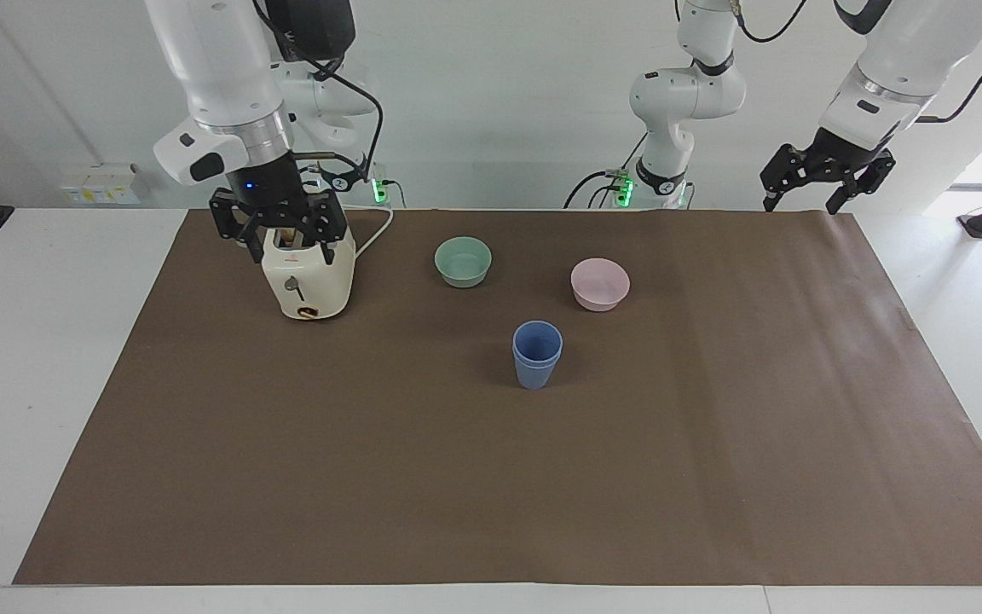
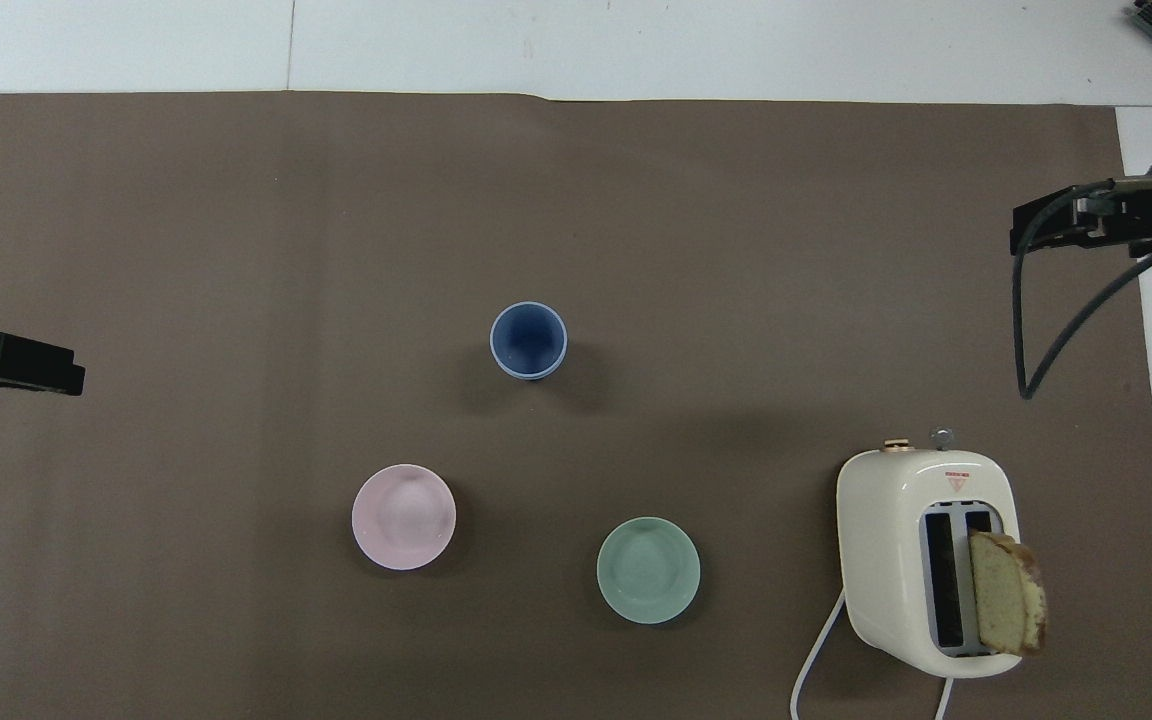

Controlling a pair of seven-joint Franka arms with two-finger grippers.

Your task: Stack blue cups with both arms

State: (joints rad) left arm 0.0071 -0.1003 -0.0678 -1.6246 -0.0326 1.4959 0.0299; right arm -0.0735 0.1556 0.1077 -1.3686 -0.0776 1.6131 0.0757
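blue cups (image 1: 537, 354) sit nested mid-table, well apart from both grippers' spread, empty fingers (image 1: 326, 253).

White wall (image 1: 499, 102), white table (image 1: 48, 358) w/ brown mat (image 1: 491, 477), daylight at one side.

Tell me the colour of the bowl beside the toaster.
Mint green: the small round bowl shows best in the overhead view.
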